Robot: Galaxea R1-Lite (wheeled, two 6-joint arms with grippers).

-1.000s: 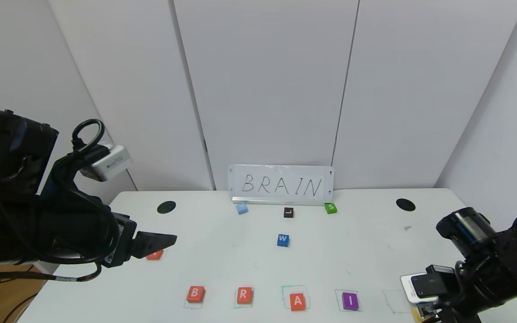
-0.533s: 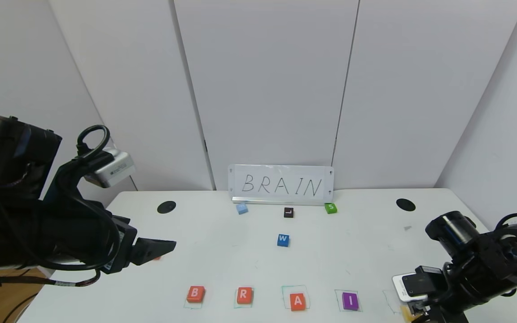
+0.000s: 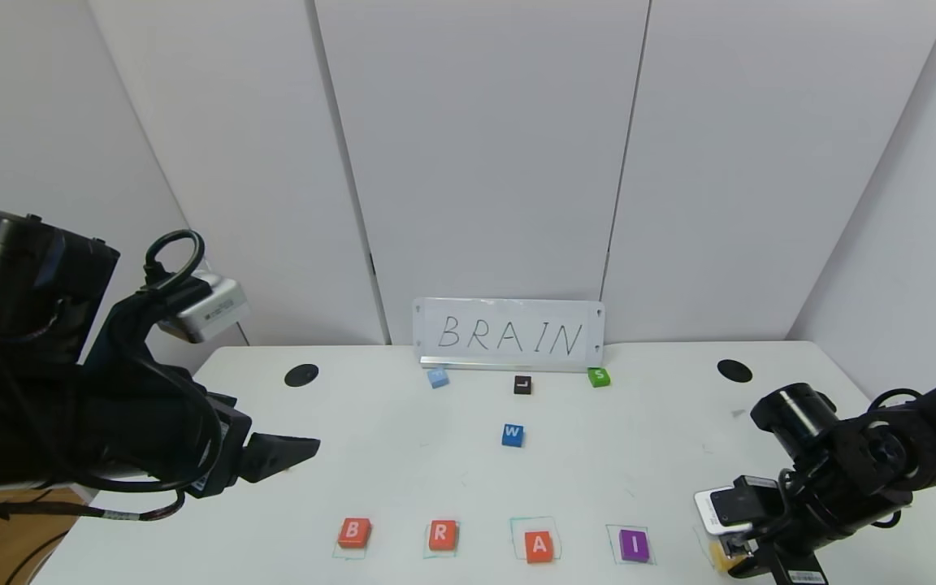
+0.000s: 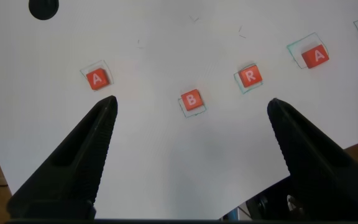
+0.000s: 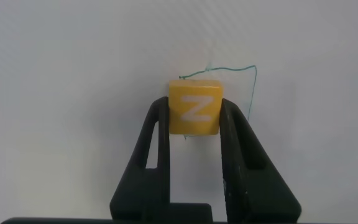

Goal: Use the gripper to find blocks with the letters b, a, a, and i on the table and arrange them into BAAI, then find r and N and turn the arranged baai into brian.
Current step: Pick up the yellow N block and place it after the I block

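On the white table (image 3: 403,479) a front row reads orange-red B (image 3: 353,532), orange-red R (image 3: 442,535), orange-red A (image 3: 539,545), purple I (image 3: 634,544). My right gripper (image 3: 734,562) is shut on the yellow N (image 5: 194,106), low over a hand-drawn green square (image 5: 252,87) at the row's right end. My left gripper (image 3: 299,445) hangs open and empty above the table's left side. It hides the second A in the head view; that A (image 4: 96,79) shows in the left wrist view, left of the B (image 4: 191,100).
A white card reading BRAIN (image 3: 509,335) stands at the back. In front of it lie a pale blue block (image 3: 437,377), a black L (image 3: 522,384) and a green S (image 3: 598,376). A blue W (image 3: 513,435) lies mid-table. Black holes (image 3: 301,374) (image 3: 734,370) sit at both back corners.
My right arm has moved left towards the right end of the row with the yellow N. My left arm has shifted slightly and now covers the second A.
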